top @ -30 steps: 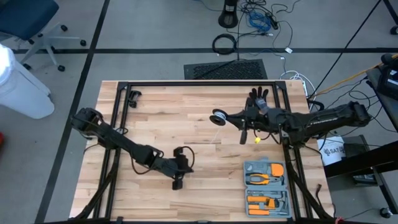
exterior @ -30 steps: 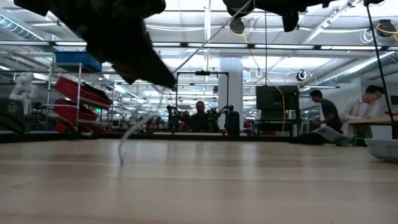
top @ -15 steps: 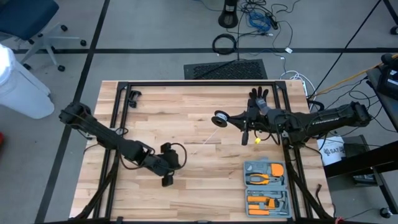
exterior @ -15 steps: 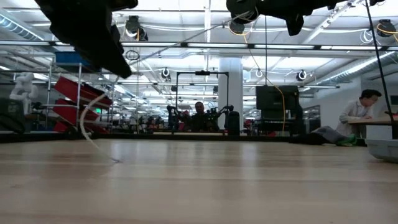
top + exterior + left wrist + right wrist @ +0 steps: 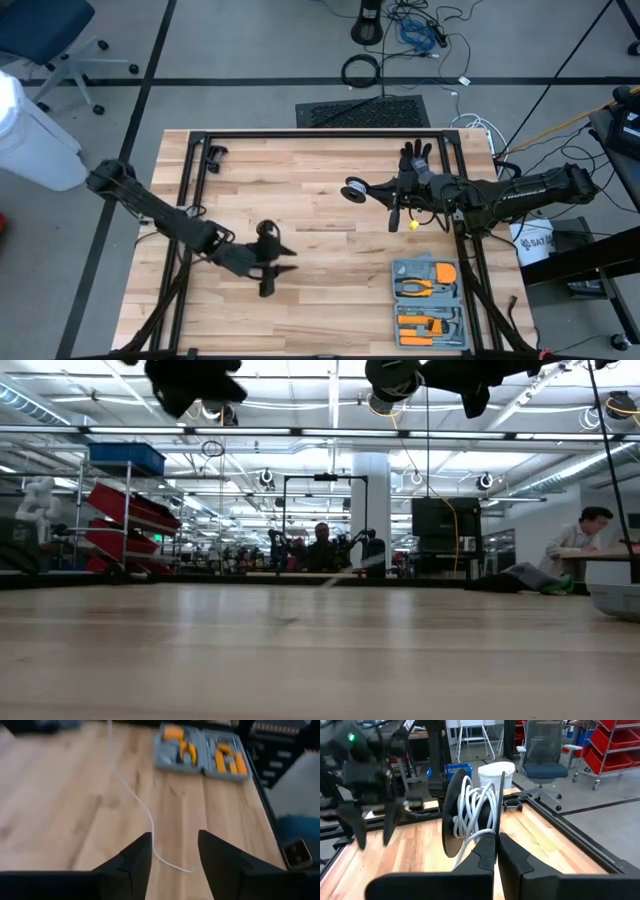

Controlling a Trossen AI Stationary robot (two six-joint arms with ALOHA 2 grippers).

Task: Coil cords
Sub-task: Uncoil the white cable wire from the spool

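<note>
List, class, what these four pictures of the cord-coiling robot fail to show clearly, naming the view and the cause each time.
- High view: the cord on the table is too thin to trace.
- Low view: both arms are cut off by the top edge; the reel shows only partly.
- Left wrist view: the left pincer stands open over the cord, but blur hides whether a finger touches it.
- Right wrist view: the right pincer is shut at the reel; what it pinches is hidden by its own fingers.

Wood table [image 5: 300,180], grey tool kit [image 5: 430,300], white cord [image 5: 132,795]
</note>
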